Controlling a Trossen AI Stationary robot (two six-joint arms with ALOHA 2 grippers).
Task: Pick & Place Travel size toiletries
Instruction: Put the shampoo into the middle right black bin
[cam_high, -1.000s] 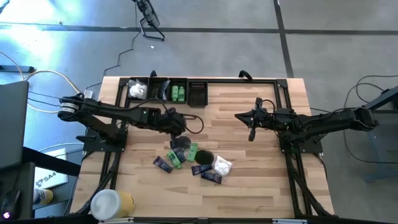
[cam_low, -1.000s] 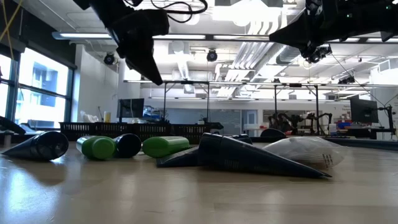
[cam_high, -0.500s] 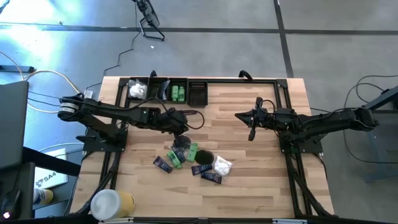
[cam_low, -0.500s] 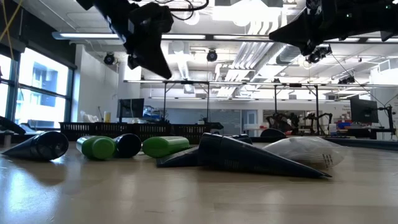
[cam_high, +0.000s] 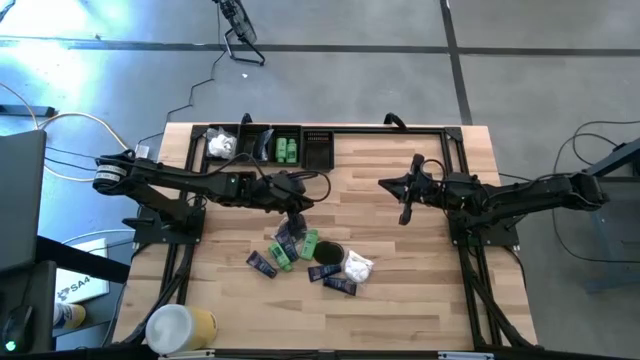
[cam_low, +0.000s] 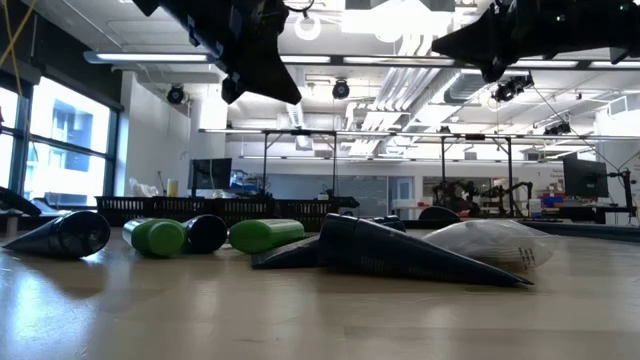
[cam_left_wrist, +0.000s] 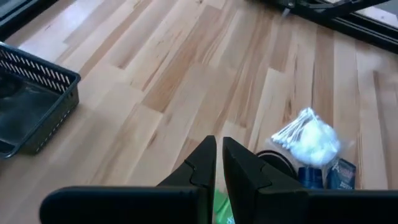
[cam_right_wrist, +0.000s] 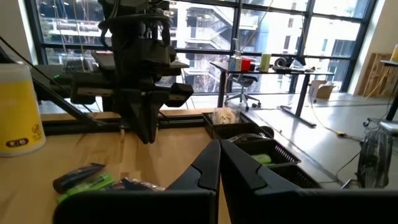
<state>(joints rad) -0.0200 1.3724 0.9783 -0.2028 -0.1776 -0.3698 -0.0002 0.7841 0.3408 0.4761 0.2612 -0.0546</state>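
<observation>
The travel size toiletries lie in a heap on the wooden table: green bottles (cam_high: 283, 258) (cam_low: 265, 235), dark sachets (cam_high: 340, 285) (cam_low: 400, 255), a round black disc (cam_high: 330, 254) and a white wrapped packet (cam_high: 358, 266) (cam_left_wrist: 308, 137). My left gripper (cam_high: 296, 207) (cam_left_wrist: 217, 144) hangs shut above the heap's far side, slanting down, with nothing in it. My right gripper (cam_high: 383, 185) (cam_right_wrist: 219, 146) hangs shut and level over the table's right half, away from the heap.
A black compartment basket (cam_high: 265, 147) stands at the far left edge, with a white packet (cam_high: 220, 146) and green bottles (cam_high: 288, 150) in it. A large white-and-yellow cylinder (cam_high: 180, 327) stands at the near left corner. Bare wood lies between the heap and the basket.
My left gripper has risen from just above the heap, tipped its fingers up toward level and rolled a little about its own line. It stays shut. The toiletries have not moved.
</observation>
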